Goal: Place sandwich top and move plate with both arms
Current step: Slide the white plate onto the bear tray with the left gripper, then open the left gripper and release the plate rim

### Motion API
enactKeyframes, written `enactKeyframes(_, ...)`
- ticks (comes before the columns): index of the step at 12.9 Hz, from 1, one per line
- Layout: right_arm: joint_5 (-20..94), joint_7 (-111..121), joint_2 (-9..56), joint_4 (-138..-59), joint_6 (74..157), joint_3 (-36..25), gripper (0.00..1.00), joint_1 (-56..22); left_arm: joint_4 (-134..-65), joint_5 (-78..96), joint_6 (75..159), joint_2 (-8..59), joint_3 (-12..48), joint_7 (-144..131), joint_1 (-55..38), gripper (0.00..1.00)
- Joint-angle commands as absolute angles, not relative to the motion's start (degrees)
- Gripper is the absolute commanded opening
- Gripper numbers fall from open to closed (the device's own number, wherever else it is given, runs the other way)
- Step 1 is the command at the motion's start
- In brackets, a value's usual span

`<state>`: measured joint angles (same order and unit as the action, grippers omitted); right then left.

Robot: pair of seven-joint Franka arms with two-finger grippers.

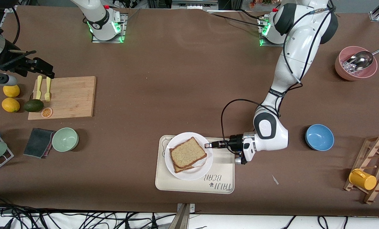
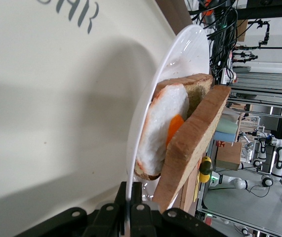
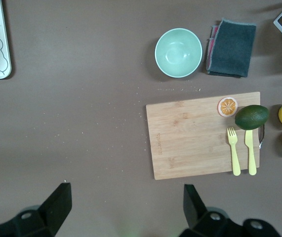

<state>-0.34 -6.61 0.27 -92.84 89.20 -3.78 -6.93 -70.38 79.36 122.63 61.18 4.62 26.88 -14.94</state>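
Observation:
The sandwich top [image 1: 188, 152] lies on an egg-bearing slice on the white plate [image 1: 189, 174], which sits on the cream bear tray [image 1: 223, 165]. My left gripper [image 1: 208, 145] is shut on the plate's rim at the side toward the left arm's end of the table. In the left wrist view the fingers [image 2: 137, 195] pinch the thin rim [image 2: 180, 54], with the top slice [image 2: 195, 138] over the egg slice [image 2: 163, 128]. My right gripper [image 1: 45, 70] waits open and empty, high in the air by the cutting board [image 1: 68, 95]; its fingers [image 3: 57, 202] stand wide apart.
The board holds a yellow fork, a knife and an orange slice; an avocado [image 1: 33, 105] sits on its edge and lemons [image 1: 10, 105] lie beside it. A green bowl [image 1: 65, 139] and a dark cloth [image 1: 38, 142] sit nearer the camera. A blue bowl [image 1: 319, 137], a pink bowl [image 1: 354, 68] and a mug rack [image 1: 374, 168] stand at the left arm's end.

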Motion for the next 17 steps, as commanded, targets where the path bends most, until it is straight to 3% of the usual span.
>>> enactKeyframes(1,-0.44,-6.33,0.53,-91.67,88.42,-3.69,1.00,-6.94,-67.15,81.74,124.53,62.66,4.57,25.84,-15.73,0.00)
enactKeyframes(11,-0.35,-6.42,0.53,-91.76,88.33,-3.78,1.00,-6.86,-67.06,81.74,127.27,63.98,4.57,26.54,-18.02,0.00)
enactKeyframes(12,-0.35,-6.42,0.53,-91.76,88.33,-3.78,1.00,-6.86,-67.06,81.74,127.27,63.90,4.57,26.11,-17.93,0.29)
enactKeyframes(13,-0.35,-6.42,0.53,-91.76,88.24,-3.69,1.00,-6.86,-67.23,81.74,127.27,63.81,4.57,26.54,-17.84,0.90)
enactKeyframes(14,-0.35,-6.42,0.53,-91.76,88.24,-3.69,1.00,-6.86,-67.32,81.04,127.27,63.29,4.48,26.80,-17.84,1.00)
enactKeyframes(17,-0.35,-6.42,0.53,-91.76,88.24,-3.69,1.00,-6.86,-67.94,78.94,126.92,62.06,4.31,26.54,-17.23,1.00)
